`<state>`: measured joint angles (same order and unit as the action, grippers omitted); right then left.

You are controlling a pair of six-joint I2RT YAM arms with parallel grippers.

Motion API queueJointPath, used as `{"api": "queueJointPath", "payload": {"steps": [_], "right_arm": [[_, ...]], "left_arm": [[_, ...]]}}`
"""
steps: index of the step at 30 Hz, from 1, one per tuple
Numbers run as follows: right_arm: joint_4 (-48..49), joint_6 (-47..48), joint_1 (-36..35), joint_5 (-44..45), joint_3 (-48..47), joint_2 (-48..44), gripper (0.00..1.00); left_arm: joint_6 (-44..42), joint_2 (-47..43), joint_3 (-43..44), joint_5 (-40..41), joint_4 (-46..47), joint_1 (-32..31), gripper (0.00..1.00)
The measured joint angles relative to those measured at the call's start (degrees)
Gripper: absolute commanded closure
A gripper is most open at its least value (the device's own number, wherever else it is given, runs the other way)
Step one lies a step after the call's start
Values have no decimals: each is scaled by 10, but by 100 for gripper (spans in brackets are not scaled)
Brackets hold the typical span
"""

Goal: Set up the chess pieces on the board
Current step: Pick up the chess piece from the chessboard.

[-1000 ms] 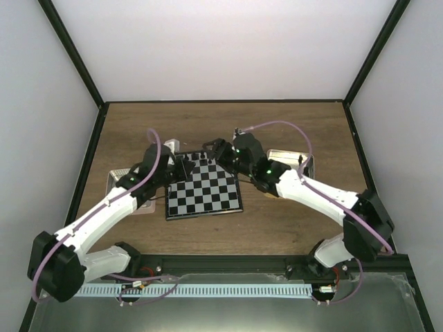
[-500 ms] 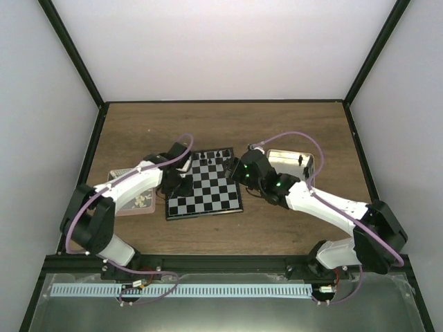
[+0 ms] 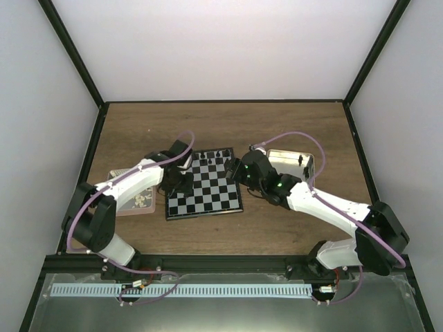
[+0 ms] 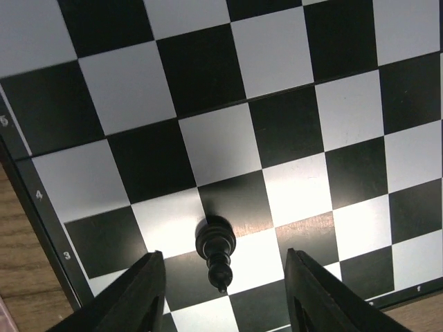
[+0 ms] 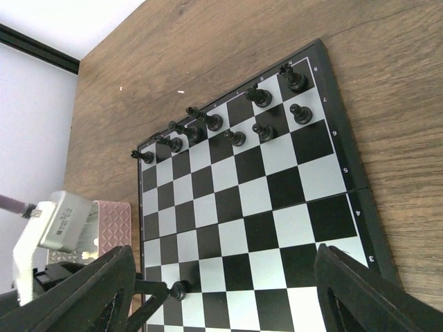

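Note:
The board (image 3: 211, 195) lies in the middle of the table. Several black chess pieces (image 5: 259, 95) stand along its two far rows. One more black piece (image 4: 216, 247) stands upright near the board's left edge. My left gripper (image 4: 223, 257) is open around that piece, with a gap to the fingers (image 4: 149, 290) on both sides. The same piece (image 5: 178, 290) shows low in the right wrist view, next to the left gripper's tips. My right gripper (image 3: 239, 170) hovers open over the board's right side, holding nothing.
A pink tray (image 3: 140, 202) sits just left of the board, partly under the left arm. A rectangular metal tin (image 3: 287, 156) stands to the board's right, behind the right arm. Bare wood (image 3: 221, 128) stretches beyond the board to the black frame.
Both arms have drawn back from the board's far rows. The left gripper came down to the board's left edge and opened, leaving the piece standing. The right gripper stayed open.

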<state>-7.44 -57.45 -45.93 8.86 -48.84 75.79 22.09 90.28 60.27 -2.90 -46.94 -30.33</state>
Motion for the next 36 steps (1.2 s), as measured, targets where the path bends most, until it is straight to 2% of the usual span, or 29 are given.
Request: {"api": "queueJointPath", "payload": {"steps": [6,10,14,17,19,22,26,33,36], "right_arm": [[-7,0,0,2,3,0,28],[-8,0,0,3,3,0,28],[-10,0,0,4,3,0,28],[-11,0,0,6,3,0,28],[-12,0,0,8,3,-2,28],[-12,0,0,11,3,-5,28],[-12,0,0,14,3,-5,28],[-11,0,0,17,6,-6,28],[-12,0,0,17,13,-9,28]], "left_arm": [[26,-31,-41,-1,30,0,66],[32,-30,-50,-7,43,0,82],[32,-23,-50,-9,52,0,91],[32,-22,-50,-9,55,0,91],[32,-22,-50,-8,55,0,80],[30,-22,-49,-8,52,0,76],[30,-21,-49,-8,48,0,78],[25,-21,-50,-9,42,0,93],[21,-21,-50,-8,42,0,96]]}}
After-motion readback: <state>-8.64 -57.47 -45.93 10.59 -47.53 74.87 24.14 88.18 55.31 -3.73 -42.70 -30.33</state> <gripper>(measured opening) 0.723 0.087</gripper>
